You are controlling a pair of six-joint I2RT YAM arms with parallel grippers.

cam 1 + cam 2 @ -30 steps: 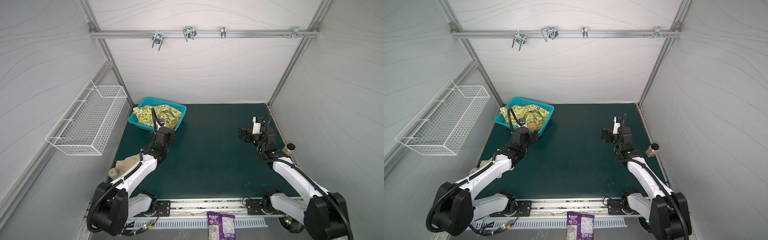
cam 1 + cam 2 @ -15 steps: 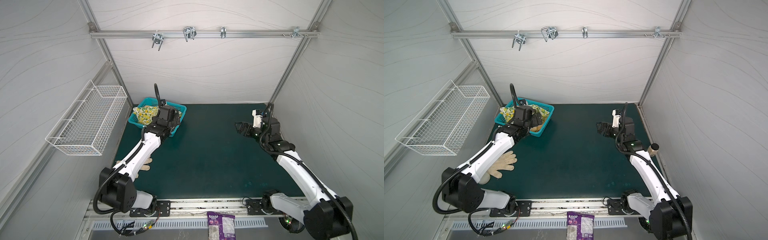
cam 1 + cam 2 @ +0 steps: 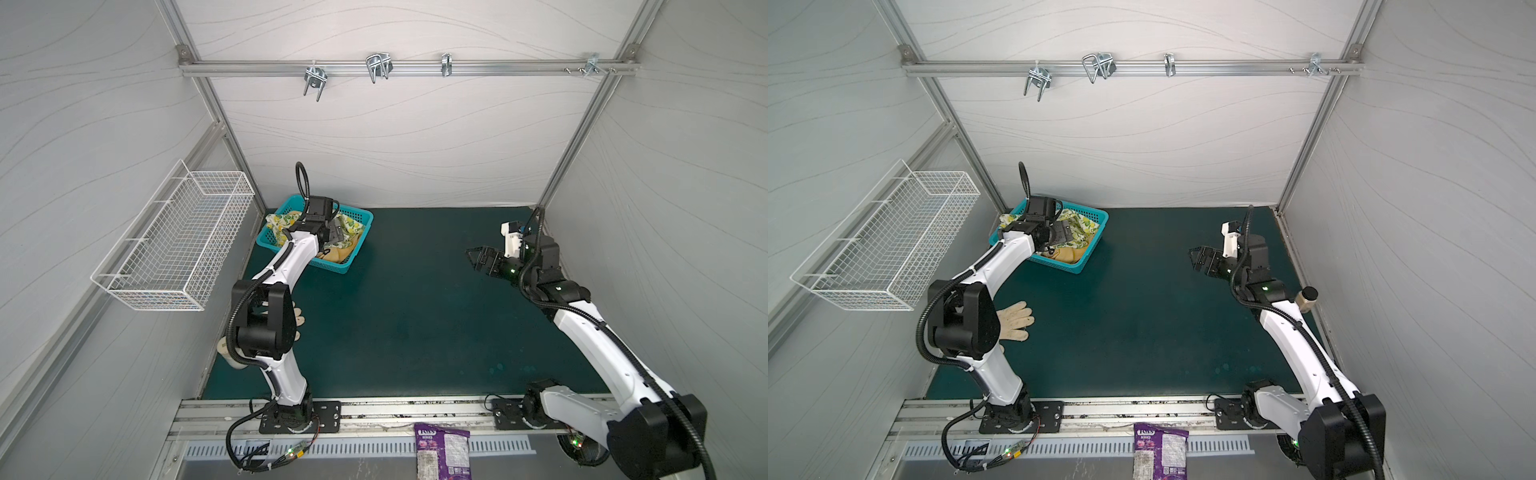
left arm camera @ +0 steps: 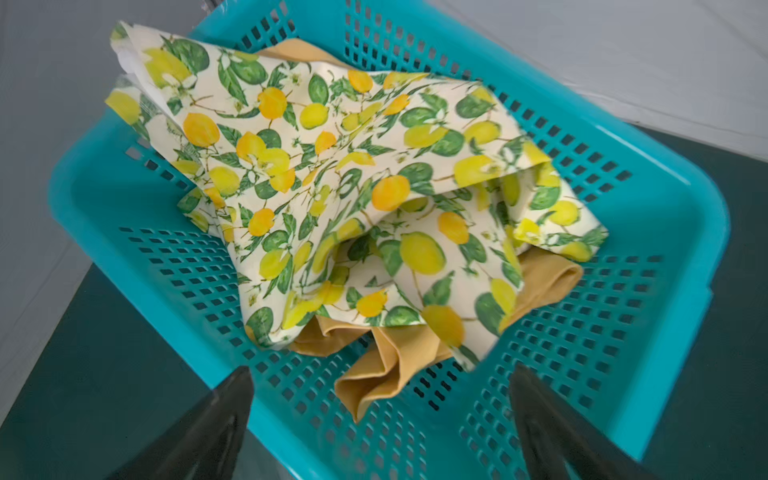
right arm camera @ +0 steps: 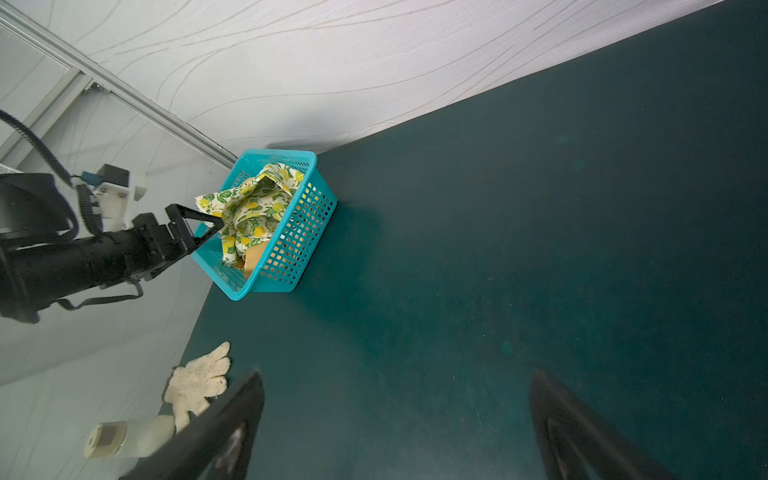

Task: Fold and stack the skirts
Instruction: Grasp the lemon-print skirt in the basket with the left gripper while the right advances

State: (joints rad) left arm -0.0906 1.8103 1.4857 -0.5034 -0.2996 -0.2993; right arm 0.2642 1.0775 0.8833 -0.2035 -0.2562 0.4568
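Both skirts lie crumpled in a teal basket (image 4: 681, 232) at the mat's far left corner (image 3: 360, 216). The lemon-print skirt (image 4: 332, 178) is on top. The mustard skirt (image 4: 390, 365) shows in folds under it. My left gripper (image 4: 380, 370) hangs open just above the basket's near side, its fingers either side of the mustard folds and touching no cloth; both top views show it over the basket (image 3: 336, 235) (image 3: 1067, 232). My right gripper (image 5: 397, 374) is open and empty above the bare mat at the right (image 3: 473, 255), facing the basket (image 5: 291, 266).
A beige glove (image 3: 1015, 322) and a cream bottle (image 5: 129, 436) lie by the mat's left edge near my left arm's elbow. A white wire basket (image 3: 178, 237) hangs on the left wall. A small dark-capped bottle (image 3: 1308, 297) stands at the right edge. A purple snack packet (image 3: 442, 453) lies in front of the rail.
My left arm has reached back from in front of the basket to over it, uncovering the glove. My right gripper has lifted and turned towards the left. Both stay open.
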